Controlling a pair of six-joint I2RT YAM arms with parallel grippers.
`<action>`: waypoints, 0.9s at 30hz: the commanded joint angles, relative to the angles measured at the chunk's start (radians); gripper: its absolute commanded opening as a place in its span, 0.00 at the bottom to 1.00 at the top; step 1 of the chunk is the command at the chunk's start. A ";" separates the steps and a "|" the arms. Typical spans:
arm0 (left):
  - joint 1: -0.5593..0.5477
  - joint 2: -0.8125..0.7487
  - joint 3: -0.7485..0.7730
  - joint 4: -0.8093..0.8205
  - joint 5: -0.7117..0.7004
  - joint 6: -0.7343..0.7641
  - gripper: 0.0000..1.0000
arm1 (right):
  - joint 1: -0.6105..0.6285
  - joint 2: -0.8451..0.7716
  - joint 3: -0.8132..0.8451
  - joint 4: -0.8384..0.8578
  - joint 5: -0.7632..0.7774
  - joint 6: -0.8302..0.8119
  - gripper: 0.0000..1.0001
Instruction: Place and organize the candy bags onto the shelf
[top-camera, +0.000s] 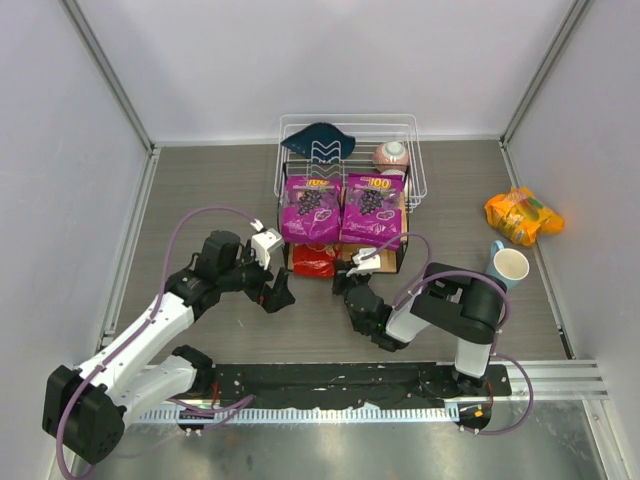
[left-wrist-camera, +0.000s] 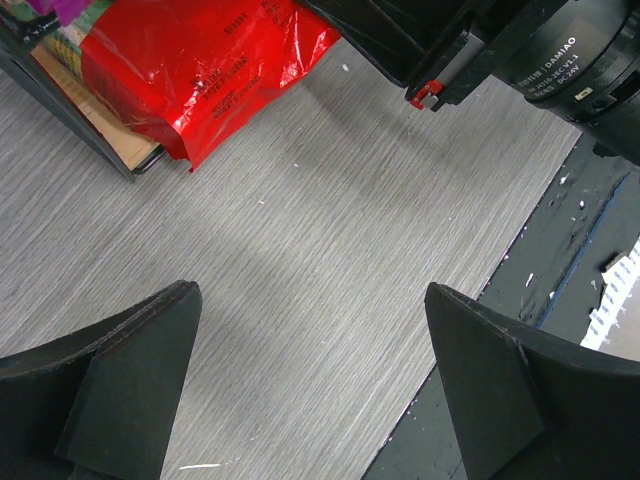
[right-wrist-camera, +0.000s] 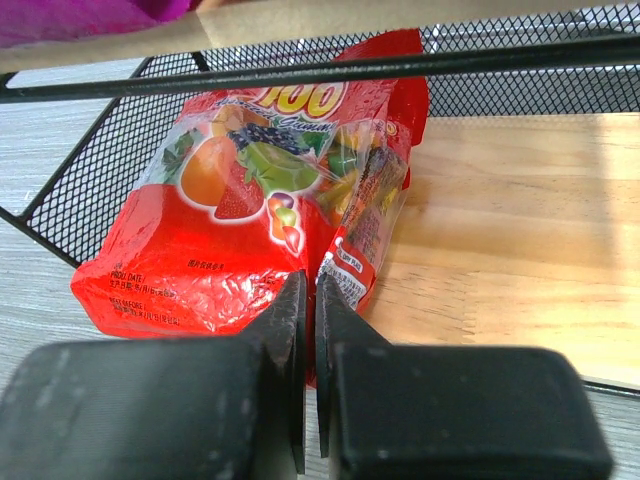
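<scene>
Two purple candy bags (top-camera: 311, 208) (top-camera: 372, 208) lie side by side on the top board of the shelf (top-camera: 404, 222). The red candy bag (top-camera: 315, 261) lies at the left of the lower board (right-wrist-camera: 500, 220) and sticks out over the front edge; it also shows in the left wrist view (left-wrist-camera: 190, 70). My right gripper (right-wrist-camera: 308, 282) is shut on the red bag's (right-wrist-camera: 220, 240) front edge, low at the shelf front (top-camera: 343, 274). My left gripper (top-camera: 277, 294) is open and empty over bare table (left-wrist-camera: 310, 292), left of the shelf. The orange-yellow candy bag (top-camera: 522, 215) lies on the table at the far right.
A white wire basket (top-camera: 415, 160) stands behind the shelf, holding a dark blue cloth (top-camera: 318, 138) and a pink bowl (top-camera: 391, 155). A mug (top-camera: 510, 265) stands to the right of my right arm. A black base rail (top-camera: 350, 380) runs along the near edge.
</scene>
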 joint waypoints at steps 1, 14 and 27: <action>0.005 -0.015 0.006 0.018 0.020 0.009 1.00 | -0.007 -0.020 0.018 0.381 0.055 -0.022 0.01; 0.007 -0.015 0.007 0.016 0.018 0.009 1.00 | -0.007 0.060 0.096 0.381 0.026 -0.028 0.01; 0.007 -0.018 0.006 0.018 0.023 0.009 1.00 | -0.016 0.037 0.069 0.378 -0.036 -0.043 0.44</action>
